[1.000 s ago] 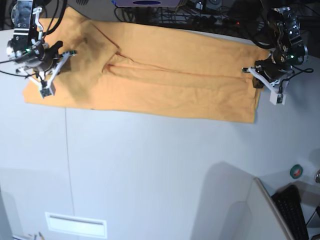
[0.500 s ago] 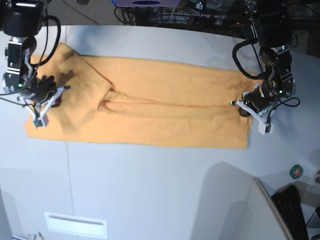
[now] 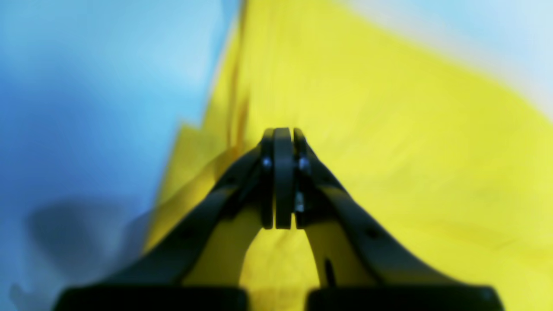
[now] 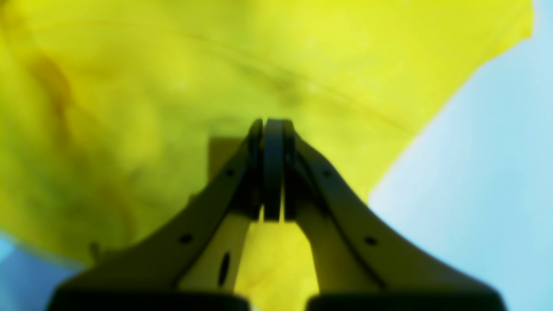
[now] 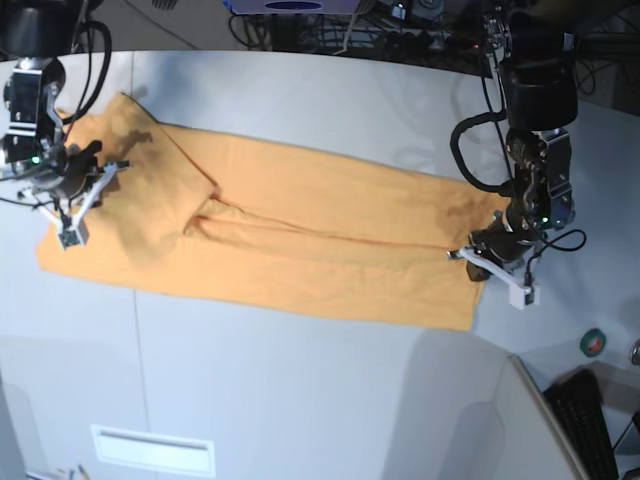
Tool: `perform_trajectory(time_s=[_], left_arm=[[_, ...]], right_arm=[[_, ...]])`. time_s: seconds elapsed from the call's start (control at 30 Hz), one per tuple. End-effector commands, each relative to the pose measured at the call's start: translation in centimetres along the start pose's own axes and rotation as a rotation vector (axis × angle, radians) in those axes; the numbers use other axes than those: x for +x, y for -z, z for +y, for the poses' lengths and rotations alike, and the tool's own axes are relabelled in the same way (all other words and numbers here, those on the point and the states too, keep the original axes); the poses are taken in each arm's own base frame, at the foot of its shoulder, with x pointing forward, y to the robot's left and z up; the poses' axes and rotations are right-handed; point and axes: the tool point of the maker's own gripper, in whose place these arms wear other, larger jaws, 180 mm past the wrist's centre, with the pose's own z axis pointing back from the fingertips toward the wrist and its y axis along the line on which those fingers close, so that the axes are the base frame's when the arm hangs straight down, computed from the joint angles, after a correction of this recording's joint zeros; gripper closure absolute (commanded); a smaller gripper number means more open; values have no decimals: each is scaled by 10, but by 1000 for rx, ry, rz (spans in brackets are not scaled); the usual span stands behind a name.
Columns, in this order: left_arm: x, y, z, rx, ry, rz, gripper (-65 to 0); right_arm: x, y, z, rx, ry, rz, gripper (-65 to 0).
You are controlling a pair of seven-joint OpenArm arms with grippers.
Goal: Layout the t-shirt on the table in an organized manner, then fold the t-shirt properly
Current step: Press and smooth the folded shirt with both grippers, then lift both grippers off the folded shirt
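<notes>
Base view: a plain orange cotton t-shirt lies stretched lengthwise across the pale grey-white surface; left claw and right claw each pinch an end, jaws fully closed.

t-shirt lies spread across far half of worktop; right tool at its left end, left tool at right end.

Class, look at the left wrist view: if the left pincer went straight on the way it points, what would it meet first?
The left pincer, shut, points into the t-shirt. That fabric comes first, then the table beneath, though blur leaves depth unclear.
</notes>
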Motion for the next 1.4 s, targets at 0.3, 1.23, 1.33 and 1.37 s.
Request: perform_trajectory(time_s=[0.3, 1.23, 1.33, 1.37], left_arm=[[-3, -101, 67, 24, -101, -117, 0], [-42, -136, 96, 53, -102, -56, 0], [-42, -136, 96, 53, -102, -56, 0], [-42, -136, 96, 53, -102, -56, 0]], right_arm=[[-27, -55, 37, 26, -61, -14, -177], [-125, -50, 75, -82, -466, 248, -347], [-131, -49, 74, -79, -465, 262, -278], [-132, -48, 74, -79, -464, 266, -212]])
